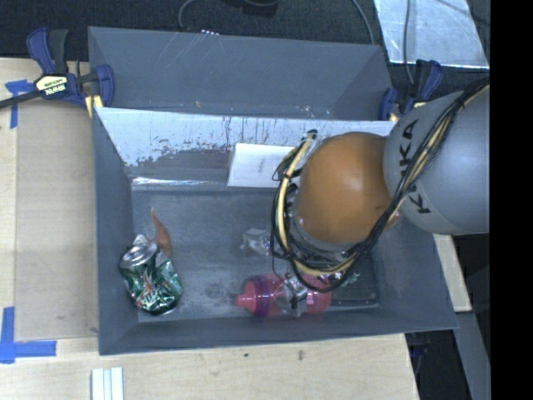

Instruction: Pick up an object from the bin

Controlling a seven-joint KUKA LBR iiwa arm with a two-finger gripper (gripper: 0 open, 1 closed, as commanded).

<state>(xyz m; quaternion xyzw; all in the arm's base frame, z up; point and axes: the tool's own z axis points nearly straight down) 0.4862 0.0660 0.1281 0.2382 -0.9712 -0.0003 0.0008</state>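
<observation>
In the camera view, the grey metal bin (pixel 112 223) holds a few scattered things on its floor. The arm (pixel 441 173) comes in from the right, and its rounded orange cover (pixel 346 186) hangs over the right half of the bin, with black and yellow cables (pixel 286 223) looped down its left side.

Below the cover, the pincer (pixel 293 297) is low in the bin, close to the front wall and a little right of the middle. It is down on a pink plastic thing (pixel 254 295) that lies on its side along the front edge of the floor. The metal tip of the pincer overlaps the middle of this thing, and pink shows on both sides of it. I cannot tell how far the pincer is open, or whether it grips the pink thing or only rests against it.

Just behind the pink thing lies a small clear plastic piece (pixel 255 242). A dark flat thing (pixel 360 292) lies to the right, partly under the arm. Well apart, in the front left corner, is a crushed green can (pixel 151 280), with a thin orange sliver (pixel 161 233) just behind it. A white card (pixel 256 166) leans on the sloping back wall.
</observation>
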